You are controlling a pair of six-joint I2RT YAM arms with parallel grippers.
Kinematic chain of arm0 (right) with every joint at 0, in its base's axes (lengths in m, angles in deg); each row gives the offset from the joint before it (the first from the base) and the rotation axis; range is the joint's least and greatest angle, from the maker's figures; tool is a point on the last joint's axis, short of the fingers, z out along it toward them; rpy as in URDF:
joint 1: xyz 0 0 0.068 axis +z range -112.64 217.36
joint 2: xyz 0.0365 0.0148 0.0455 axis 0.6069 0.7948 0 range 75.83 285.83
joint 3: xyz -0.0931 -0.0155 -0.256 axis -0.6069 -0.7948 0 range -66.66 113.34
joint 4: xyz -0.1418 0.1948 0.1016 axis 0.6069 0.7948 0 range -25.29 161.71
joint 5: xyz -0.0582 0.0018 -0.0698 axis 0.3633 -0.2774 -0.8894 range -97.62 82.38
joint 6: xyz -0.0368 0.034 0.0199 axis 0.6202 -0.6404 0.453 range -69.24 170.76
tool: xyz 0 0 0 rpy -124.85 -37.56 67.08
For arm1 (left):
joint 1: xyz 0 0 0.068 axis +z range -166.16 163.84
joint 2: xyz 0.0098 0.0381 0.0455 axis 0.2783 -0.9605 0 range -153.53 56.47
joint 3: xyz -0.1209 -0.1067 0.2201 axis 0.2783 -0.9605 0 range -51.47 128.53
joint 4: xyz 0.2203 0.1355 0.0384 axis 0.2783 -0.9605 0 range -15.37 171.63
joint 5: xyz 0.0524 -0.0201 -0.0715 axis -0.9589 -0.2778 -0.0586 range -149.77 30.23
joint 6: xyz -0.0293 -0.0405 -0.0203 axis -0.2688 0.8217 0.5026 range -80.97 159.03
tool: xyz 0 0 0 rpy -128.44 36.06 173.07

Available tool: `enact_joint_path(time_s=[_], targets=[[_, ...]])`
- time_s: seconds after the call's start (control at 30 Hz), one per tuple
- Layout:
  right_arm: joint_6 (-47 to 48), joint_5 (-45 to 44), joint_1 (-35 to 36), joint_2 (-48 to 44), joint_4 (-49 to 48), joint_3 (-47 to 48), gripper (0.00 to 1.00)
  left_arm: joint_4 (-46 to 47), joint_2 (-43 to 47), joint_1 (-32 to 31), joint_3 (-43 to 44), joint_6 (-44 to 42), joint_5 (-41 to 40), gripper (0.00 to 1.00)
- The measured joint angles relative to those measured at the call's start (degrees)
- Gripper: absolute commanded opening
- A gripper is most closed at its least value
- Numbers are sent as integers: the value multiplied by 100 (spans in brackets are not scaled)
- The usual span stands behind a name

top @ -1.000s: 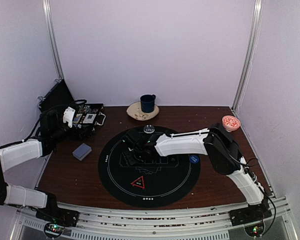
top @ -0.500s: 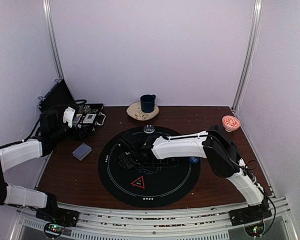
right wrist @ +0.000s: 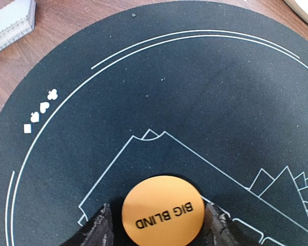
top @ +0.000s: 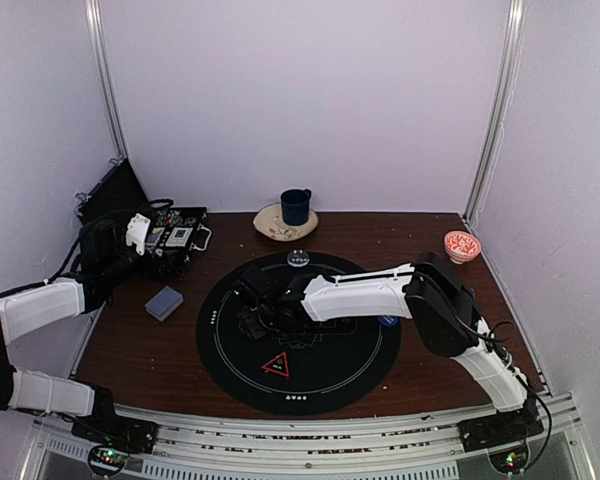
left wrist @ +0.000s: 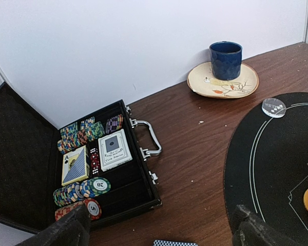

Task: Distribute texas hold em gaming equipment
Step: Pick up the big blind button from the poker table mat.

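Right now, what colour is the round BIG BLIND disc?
The round disc is orange, clearest in right wrist view.

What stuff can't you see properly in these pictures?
- Orange disc: right wrist view, near rim cut off by the bottom edge; top view, hidden under the right arm.
- Card deck: left wrist view, mostly cut off by the bottom edge.
- Blue disc: top view, wording too small to read.
- Chips in the case: top view, too small to count.
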Motion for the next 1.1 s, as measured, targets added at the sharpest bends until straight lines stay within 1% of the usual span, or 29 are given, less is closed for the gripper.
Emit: enact_joint_path(time_s=[0.17,0.37,0.53,0.63,1.1], targets=[[-20,-50,0,31,-101,0,58,0,0,0,0,0,2,98],[-26,-122,4,46,-225,-26,50,0,0,0,0,0,2,98],[-15,-192,17,46,-378,-87,47,0,0,0,0,2,2,98],[2,-197,20,46,-393,-90,44,0,0,0,0,2,2,98],[136,-208,22,35,-610,-177,46,2,0,0,0,9,-15,98]])
